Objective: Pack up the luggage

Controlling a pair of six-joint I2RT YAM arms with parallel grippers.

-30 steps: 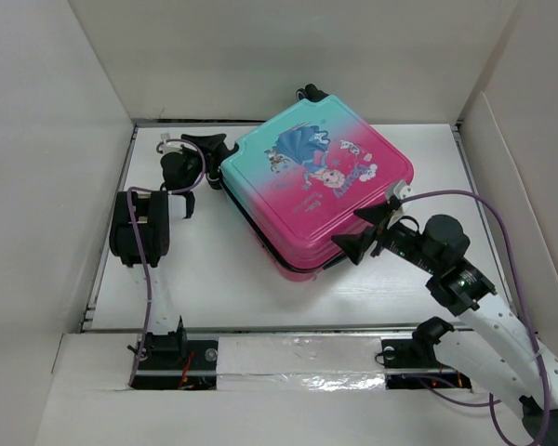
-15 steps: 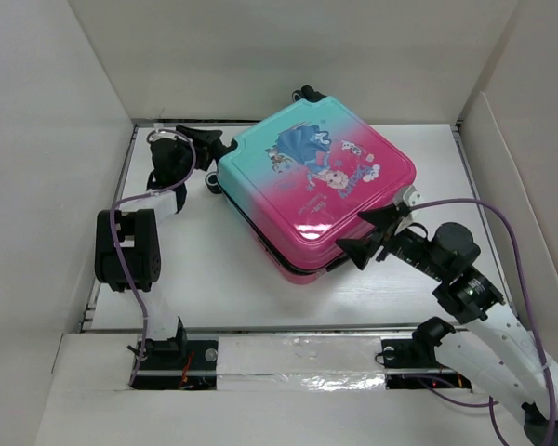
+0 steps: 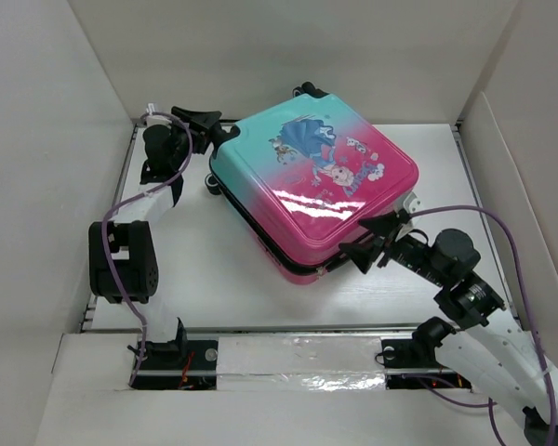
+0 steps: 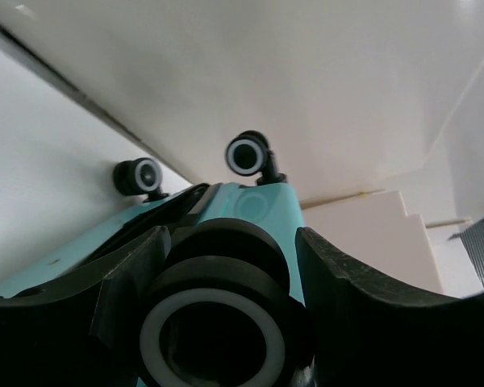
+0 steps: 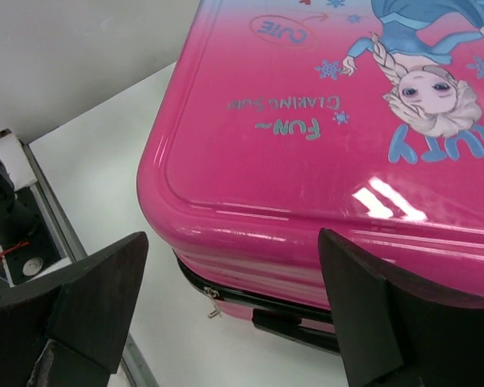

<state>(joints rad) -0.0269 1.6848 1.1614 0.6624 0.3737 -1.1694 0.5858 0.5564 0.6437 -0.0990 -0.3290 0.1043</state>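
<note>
Since the lid is shut and nothing loose is in sight, I'd say the step here is tipping or turning the closed case, not filling it. Left hand (image 3: 214, 128) is clenched around one wheel (image 4: 218, 322), which fills the gap between its fingers (image 4: 113, 298), so that reads as a real grip to me. The luggage (image 3: 316, 195) stretches away from that hand toward the right, teal end at the left hand, pink end down by the other one, lying slanted on the desk (image 3: 195, 269). Right hand (image 3: 372, 240) is released, fingers (image 5: 89, 298) spread wide, with the pink corner right in front of them. I can't tell if they touch it. Next move, I reckon, needs the right hand to brace that pink corner so the case pivots instead of skidding while the left keeps hold of the wheel. Compared to a second ago, the left hand has gone up and further back, taking the teal end with it. The whole case has hardly shifted sideways, and the right hand has backed off a little toward its base.
</note>
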